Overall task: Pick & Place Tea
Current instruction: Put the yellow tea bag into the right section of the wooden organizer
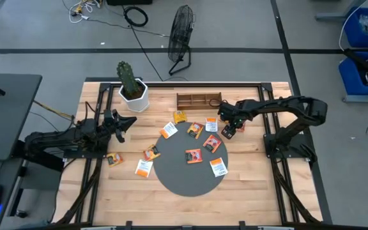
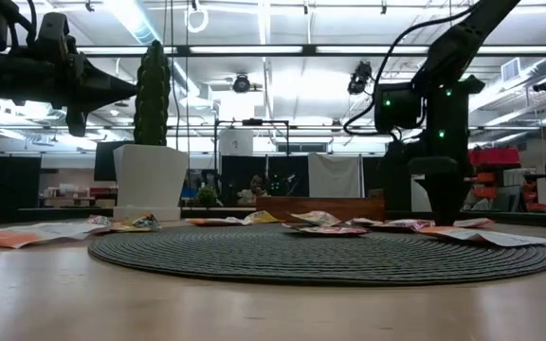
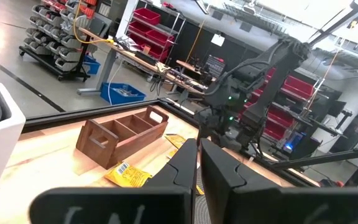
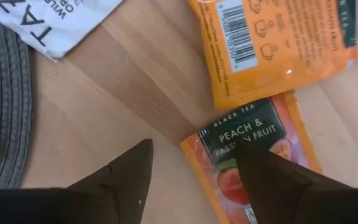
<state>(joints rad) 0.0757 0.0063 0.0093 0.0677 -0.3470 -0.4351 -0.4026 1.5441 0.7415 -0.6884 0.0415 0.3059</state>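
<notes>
Orange and red-orange tea sachets [image 1: 193,155] lie scattered flat: several on the dark round woven mat [image 1: 177,179], others off it on the bare wooden table [image 1: 260,198], on both sides of the mat. None is in the brown wooden tray [image 1: 199,100] at the far edge, so by my read the placing has not visibly started; the tray's inside is too small to check well, so treat that as likely, not sure.

Your right gripper [image 4: 194,171] hangs low over the table just off the mat's right rim, jaws spread wide and holding nothing. In the right wrist view it straddles the left edge of a "Peach & Passion Fruit" sachet [image 4: 257,155], with one finger [image 4: 278,180] over that sachet's middle. An orange sachet [image 4: 272,46] overlaps or touches it, and a white sachet [image 4: 55,18] half sits on the mat edge. Wide jaws and low height suggest you are lining up a pinch on the peach sachet. It is flat paper, so you will likely need an edge or a slight offset, and the overlapping orange one may drag along.

Your left gripper [image 1: 125,122] waits near the white cactus pot [image 1: 135,97], raised off the table, jaws closed with nothing between them, clear of the sachets.
</notes>
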